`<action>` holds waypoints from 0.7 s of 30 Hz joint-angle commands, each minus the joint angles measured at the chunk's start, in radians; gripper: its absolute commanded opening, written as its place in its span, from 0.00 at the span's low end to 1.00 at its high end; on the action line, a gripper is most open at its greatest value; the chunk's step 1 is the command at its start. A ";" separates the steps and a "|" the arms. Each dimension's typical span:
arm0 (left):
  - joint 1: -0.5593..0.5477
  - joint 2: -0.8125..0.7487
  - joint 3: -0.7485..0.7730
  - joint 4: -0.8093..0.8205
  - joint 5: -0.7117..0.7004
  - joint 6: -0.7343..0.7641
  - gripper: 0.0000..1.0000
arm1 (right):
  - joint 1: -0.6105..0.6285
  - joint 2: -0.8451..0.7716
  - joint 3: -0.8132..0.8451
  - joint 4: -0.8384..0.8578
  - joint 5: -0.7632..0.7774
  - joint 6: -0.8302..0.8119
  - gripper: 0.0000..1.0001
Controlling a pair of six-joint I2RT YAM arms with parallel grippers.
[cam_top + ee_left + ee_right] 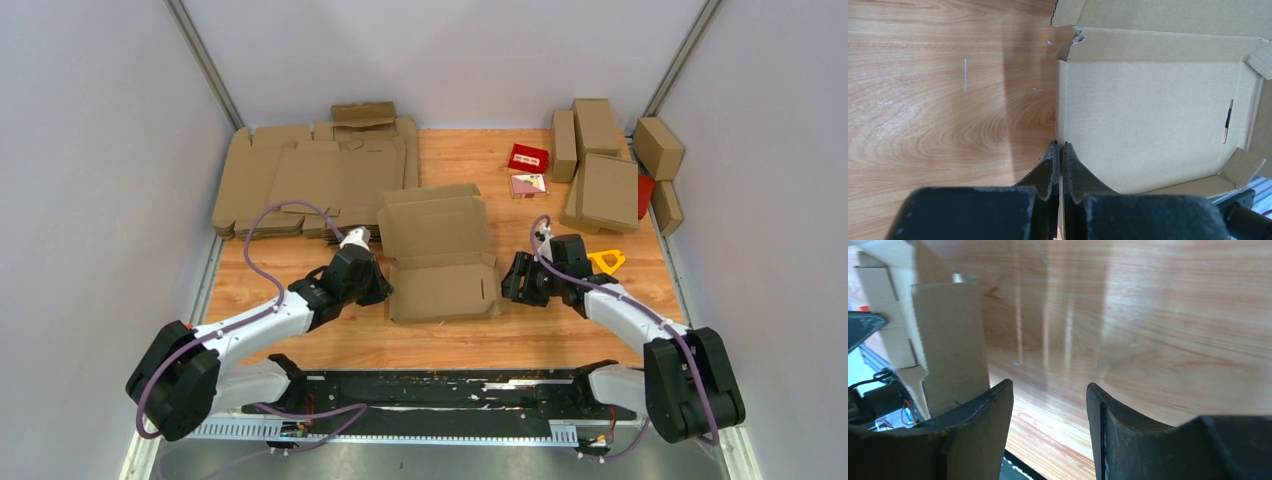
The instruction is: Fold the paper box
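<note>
Top view: paper box (440, 265) on table (450, 340), lid open behind; left gripper (378, 283) at its left edge, right gripper (510, 278) just beside its right | Left wrist: only here the pinch shows, jaws closed on left side wall (1062, 100); best raised squarely along its crease | Right wrist: jaws open, right flap (948, 345) outside the gap, unheld.

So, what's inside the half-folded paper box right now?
Nothing loose: the paper box shows only its bare cardboard floor, a slot and a corner tab. The table beneath it is hidden.
</note>
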 commanded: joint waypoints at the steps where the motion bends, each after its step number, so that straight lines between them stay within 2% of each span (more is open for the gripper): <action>1: 0.003 -0.010 0.006 0.027 -0.005 0.002 0.00 | 0.002 -0.054 0.010 0.099 -0.104 0.023 0.57; 12: 0.003 0.022 0.020 0.024 -0.013 0.019 0.00 | 0.042 -0.110 0.052 0.025 -0.060 -0.012 0.57; 16: 0.002 0.025 0.019 0.031 -0.009 0.022 0.00 | 0.042 -0.146 0.031 0.082 -0.109 0.012 0.57; 21: 0.002 0.031 0.020 0.040 0.000 0.020 0.00 | 0.043 -0.112 0.033 0.108 -0.151 0.020 0.58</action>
